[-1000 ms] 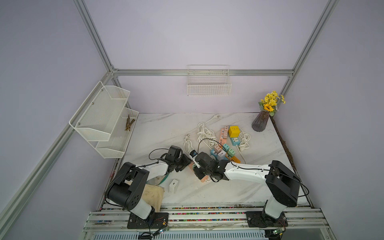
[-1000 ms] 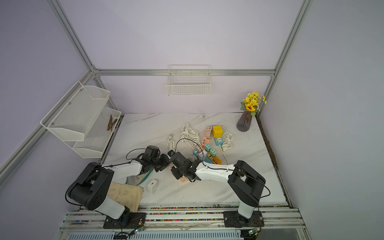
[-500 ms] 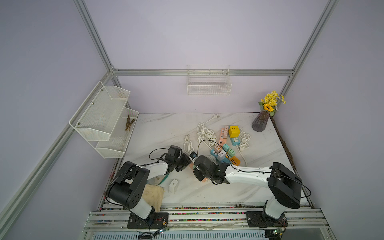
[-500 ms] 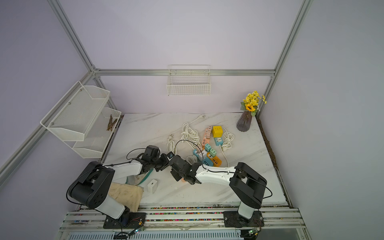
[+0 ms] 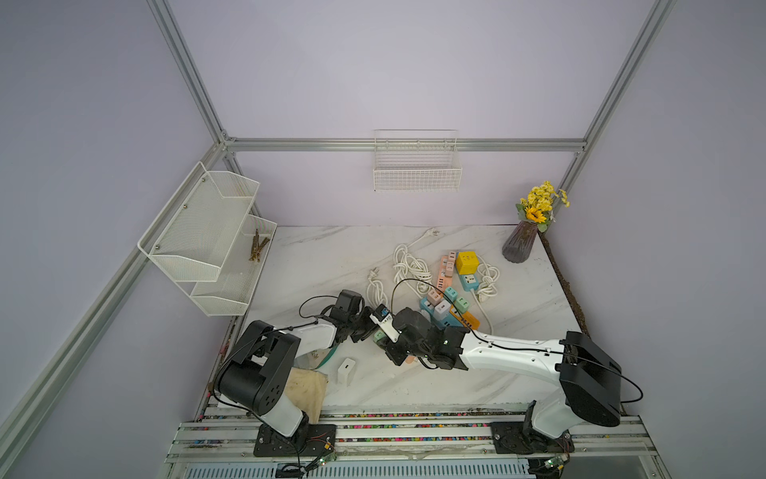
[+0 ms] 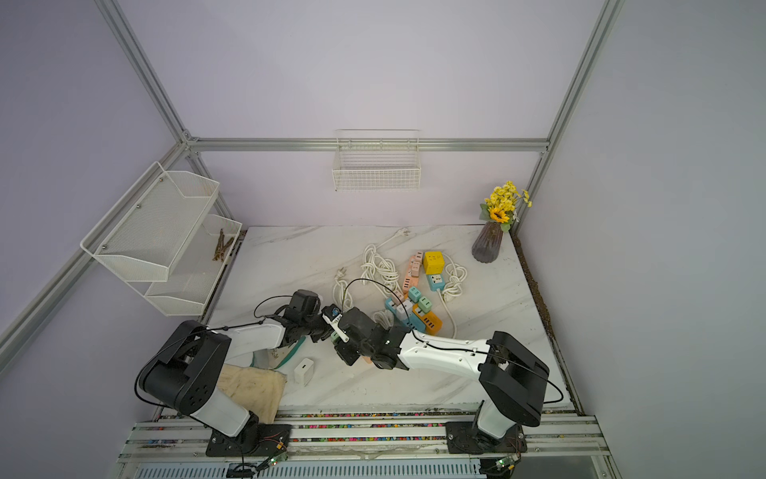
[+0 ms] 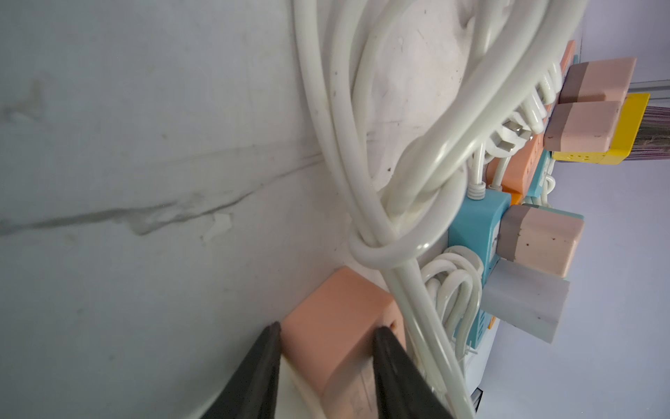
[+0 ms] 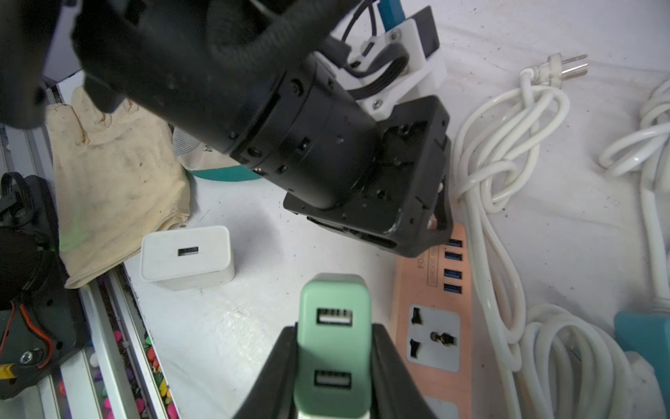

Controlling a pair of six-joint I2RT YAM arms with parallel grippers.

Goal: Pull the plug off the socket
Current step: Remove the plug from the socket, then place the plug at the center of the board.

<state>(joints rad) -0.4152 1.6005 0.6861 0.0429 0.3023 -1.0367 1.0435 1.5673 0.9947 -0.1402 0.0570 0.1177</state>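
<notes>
Two robot arms meet at the front of a white marble tabletop (image 5: 331, 257) in a top view. The left gripper (image 5: 364, 330) and right gripper (image 5: 379, 338) are almost nose to nose by a peach plastic power strip (image 5: 409, 361). Behind them lies a heap of coloured strips and white cables. One ribbed grey vase of yellow flowers (image 5: 515, 249) stands in the far corner. One white wire basket (image 5: 416, 178) hangs on the back wall and one two-tier white mesh shelf (image 5: 207, 232) on the side wall.

From the left wrist, the left gripper's two black fingers (image 7: 270, 348) are clamped on the end of the peach strip, which lies flat on the marble. Beyond it, three pink-and-grey adapters (image 7: 540, 239) and one pale grey-white adapter (image 7: 525, 301) stand in other strips, near one yellow cube socket (image 7: 623, 123).

From the right wrist, the right gripper's jaws are closed tight on a mint-green plastic plug (image 8: 333, 348) with two USB ports. The plug is out of the strip, held just beside the strip's one visible universal socket (image 8: 433, 337). Four blue USB ports (image 8: 453, 268) line the strip between that socket and the left gripper holding its far end. One white single-port charger (image 8: 186, 257) stands on the table beside one cream cloth glove (image 8: 116, 181).
</notes>
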